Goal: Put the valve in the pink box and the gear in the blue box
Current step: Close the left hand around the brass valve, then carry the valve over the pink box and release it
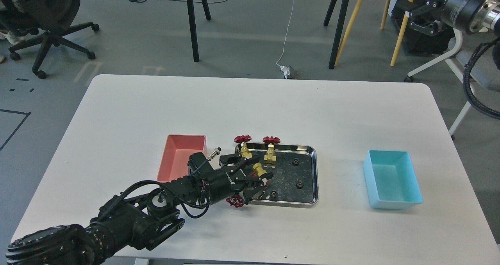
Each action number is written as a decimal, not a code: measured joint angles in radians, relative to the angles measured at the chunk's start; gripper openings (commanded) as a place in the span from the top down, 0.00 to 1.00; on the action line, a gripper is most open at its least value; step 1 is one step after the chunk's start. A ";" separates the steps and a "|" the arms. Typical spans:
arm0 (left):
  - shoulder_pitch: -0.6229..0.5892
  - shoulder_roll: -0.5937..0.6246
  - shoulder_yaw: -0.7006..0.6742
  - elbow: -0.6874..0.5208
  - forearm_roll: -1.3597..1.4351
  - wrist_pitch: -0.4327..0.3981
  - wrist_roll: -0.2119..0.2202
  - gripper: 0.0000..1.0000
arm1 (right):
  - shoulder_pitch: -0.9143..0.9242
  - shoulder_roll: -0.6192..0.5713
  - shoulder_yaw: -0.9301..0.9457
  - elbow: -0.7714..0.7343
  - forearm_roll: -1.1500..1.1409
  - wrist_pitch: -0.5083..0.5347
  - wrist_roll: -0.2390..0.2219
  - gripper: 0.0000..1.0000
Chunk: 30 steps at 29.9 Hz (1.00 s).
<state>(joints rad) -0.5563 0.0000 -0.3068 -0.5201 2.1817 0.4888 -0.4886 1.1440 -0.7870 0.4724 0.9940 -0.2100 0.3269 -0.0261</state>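
My left gripper (253, 176) reaches over the left end of the steel tray (315, 179). Its jaws are closed in on a brass valve (258, 168) with a red handwheel, which stands upside down in the tray. Two more valves (243, 144) (270, 147) lie with their handwheels propped on the tray's back rim. Another valve (235, 201) lies at the front left corner below the gripper. Small black gears (296, 162) (299, 185) (274, 194) lie in the tray. The pink box (176, 159) stands just left of the tray, the blue box (392, 179) far to the right. My right gripper (418, 15) hangs high at the top right, dark.
The white table (250, 108) carries only the tray and the two boxes. Beyond its far edge are stool and easel legs, a cable plug (288, 71) and an office chair (43, 18) on the floor.
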 measured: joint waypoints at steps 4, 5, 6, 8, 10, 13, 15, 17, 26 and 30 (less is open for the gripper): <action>-0.001 0.000 -0.001 0.000 0.000 0.000 0.000 0.83 | -0.004 0.000 0.000 -0.001 0.000 0.000 0.000 0.00; -0.001 0.000 -0.001 -0.001 0.000 0.000 0.000 0.85 | -0.005 0.000 0.000 -0.001 0.000 0.000 0.000 0.00; 0.000 0.000 -0.001 -0.002 0.000 0.000 0.000 0.87 | -0.005 0.001 0.000 -0.002 0.000 0.000 0.000 0.00; 0.001 0.000 -0.004 -0.006 0.000 0.000 0.000 0.87 | -0.007 0.001 -0.001 -0.005 -0.001 0.000 0.000 0.00; 0.001 0.000 -0.010 -0.019 -0.005 0.000 0.000 0.87 | -0.008 0.001 -0.001 -0.007 -0.002 0.000 0.000 0.00; 0.000 0.000 -0.022 -0.092 -0.092 0.000 0.000 0.87 | -0.009 0.002 -0.001 -0.009 -0.003 0.000 0.000 0.00; -0.007 0.005 -0.032 -0.160 -0.178 0.000 0.000 0.86 | -0.009 0.002 -0.001 -0.009 -0.009 0.000 0.000 0.00; -0.010 0.033 -0.040 -0.201 -0.231 0.000 0.000 0.86 | -0.009 0.002 -0.002 -0.009 -0.014 0.000 0.000 0.00; 0.025 0.361 -0.101 -0.396 -0.264 0.000 0.011 0.86 | -0.004 0.002 -0.001 -0.010 -0.017 0.000 0.000 0.00; 0.093 0.522 -0.111 -0.500 -0.263 0.000 0.021 0.86 | -0.004 0.004 -0.001 -0.010 -0.017 0.000 0.001 0.00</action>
<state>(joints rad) -0.4636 0.5216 -0.4182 -1.0201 1.9188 0.4885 -0.4677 1.1402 -0.7826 0.4718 0.9840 -0.2271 0.3268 -0.0255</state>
